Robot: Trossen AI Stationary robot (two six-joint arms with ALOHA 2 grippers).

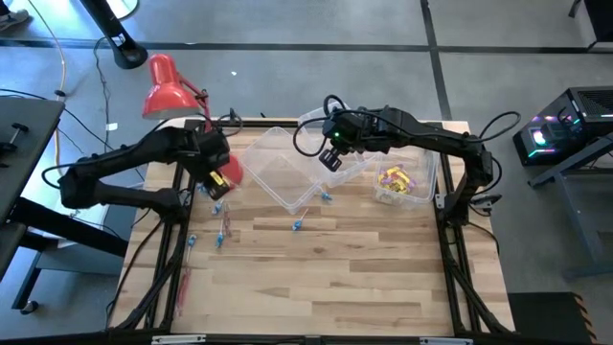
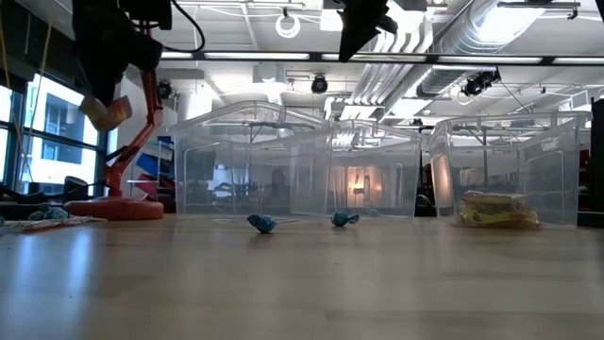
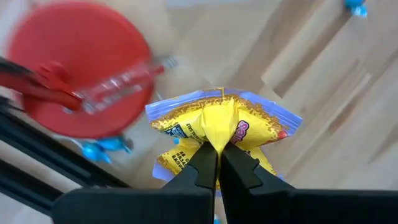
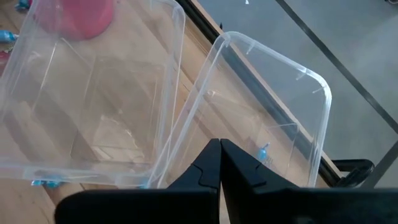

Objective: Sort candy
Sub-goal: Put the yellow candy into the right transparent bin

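My left gripper (image 3: 217,154) is shut on a yellow square candy packet (image 3: 221,121), above the table's far left near the red lamp base (image 3: 78,68); the low view shows the packet (image 2: 109,111) in the air. My right gripper (image 4: 219,149) is shut and empty, hovering over the middle clear bin (image 1: 335,144). One blue-wrapped piece (image 4: 264,151) lies in that bin. Yellow packets (image 1: 395,180) lie in the right bin. Blue pieces (image 2: 261,224) (image 2: 343,219) lie on the table in front of the bins, with more blue pieces (image 1: 220,240) and red sticks (image 1: 182,287) at the left. My left gripper pinches the yellow packet between its two fingers at the middle of the wrapper (image 3: 219,134), which bunches into a raised crease there. The fingers come from above, pointing down. The packet is lifted clear of the table and hangs below the fingertips.
Three clear plastic bins stand along the far side: the left one (image 1: 278,168) is turned askew and the right one (image 1: 421,196) is by the right arm's base. A red desk lamp (image 1: 168,86) stands at the far left corner. The near half of the table (image 1: 335,287) is bare wood.
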